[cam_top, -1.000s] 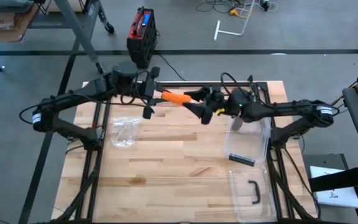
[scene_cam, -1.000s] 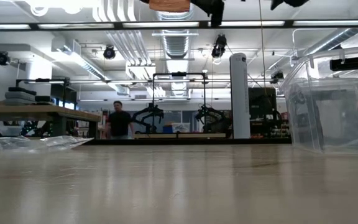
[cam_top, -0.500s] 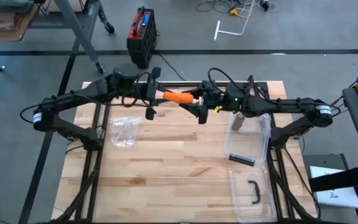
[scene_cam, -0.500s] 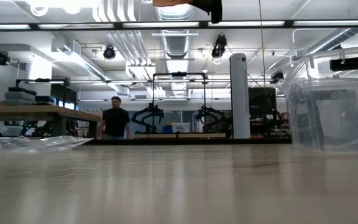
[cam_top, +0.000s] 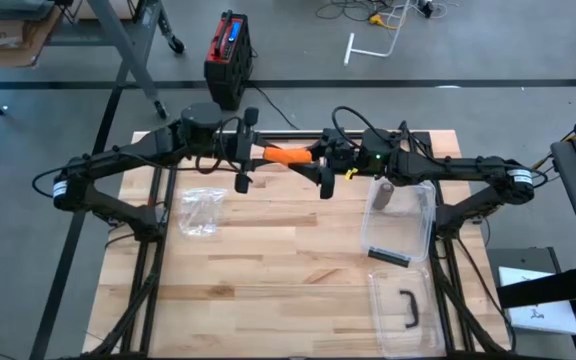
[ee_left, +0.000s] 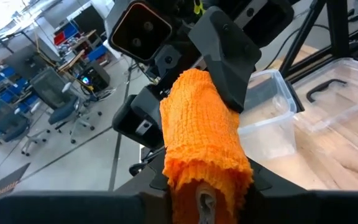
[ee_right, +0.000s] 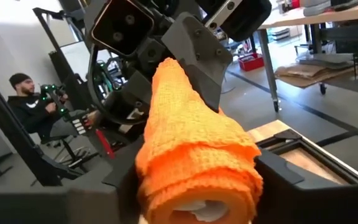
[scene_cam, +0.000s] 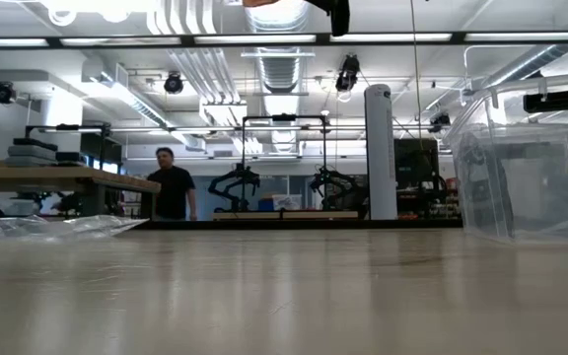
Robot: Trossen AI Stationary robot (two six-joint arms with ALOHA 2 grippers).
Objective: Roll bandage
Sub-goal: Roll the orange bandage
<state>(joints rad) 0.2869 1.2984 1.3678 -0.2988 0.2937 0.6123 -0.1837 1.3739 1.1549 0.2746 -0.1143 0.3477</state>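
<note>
An orange bandage roll (cam_top: 286, 155) hangs high over the table's far edge, level between my two grippers. My left gripper (cam_top: 255, 156) comes from the left and is shut on the roll's left end (ee_left: 204, 155). My right gripper (cam_top: 315, 160) comes from the right, its fingers closed around the roll's right end (ee_right: 197, 162). In the low view only an orange edge of the roll (scene_cam: 269, 3) and one dark finger (scene_cam: 338, 15) show at the top. My left gripper pinches the sides of the roll's left end (ee_left: 185, 180) between its two fingers. The fingers come level from the table's left and lie along the roll. The roll is lifted clear and level, reaching away to the other gripper. My right gripper has the roll's right end (ee_right: 247, 168) between its two fingers (ee_right: 284, 177), which lie against its sides. They come level from the table's right, along the roll. The roll stays clear of the table, spanning the gap to the left gripper.
A crumpled clear plastic bag (cam_top: 200, 212) lies on the table's left half. At the right stand a clear container (cam_top: 400, 225) with a black handle on its near rim, and nearer a lid with a black handle (cam_top: 405, 312). People show in the room behind (scene_cam: 171, 182) (ee_right: 36, 102).
My right gripper has levelled out and gone toward the table's left onto the roll's free end, and its fingers have drawn in around that end. The roll has stayed in my left gripper's hold.
</note>
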